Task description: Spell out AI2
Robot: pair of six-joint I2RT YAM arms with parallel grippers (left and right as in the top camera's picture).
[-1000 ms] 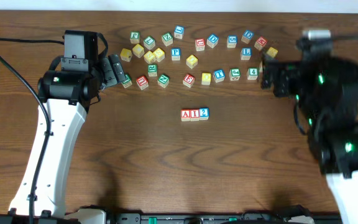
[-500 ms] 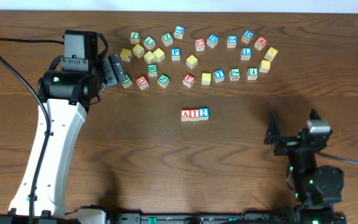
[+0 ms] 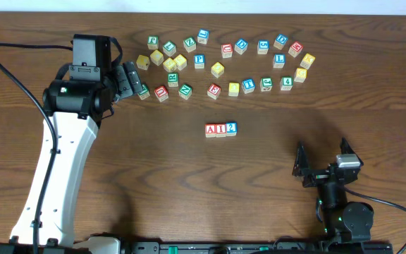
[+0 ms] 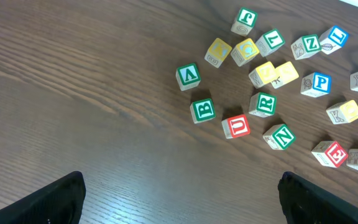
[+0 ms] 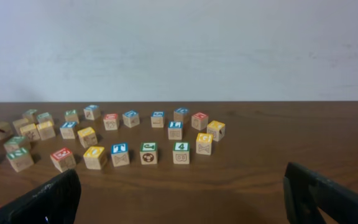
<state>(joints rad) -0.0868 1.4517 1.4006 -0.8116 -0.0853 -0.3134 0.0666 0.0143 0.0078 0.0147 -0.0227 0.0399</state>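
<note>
Three cubes stand touching in a row at the table's middle: the red A (image 3: 211,130), the red I (image 3: 220,129) and the blue 2 (image 3: 231,128), reading AI2 from left to right. My left gripper (image 3: 131,79) hovers open at the back left beside the loose cubes, with nothing between its fingers (image 4: 55,199). My right gripper (image 3: 321,149) is open and empty near the front right, well clear of the row. In the right wrist view its fingers (image 5: 328,199) frame loose cubes at the back, and the row is out of that view.
Several loose letter cubes lie scattered in an arc along the back of the table (image 3: 259,169), among them a green B (image 4: 203,110), a red U (image 4: 236,126) and a green 4 (image 5: 180,152). A black cable (image 3: 5,70) runs at the left.
The right arm has swung from the back right, near the loose cubes, down to the front right. The left arm and the AI2 row have not moved.
</note>
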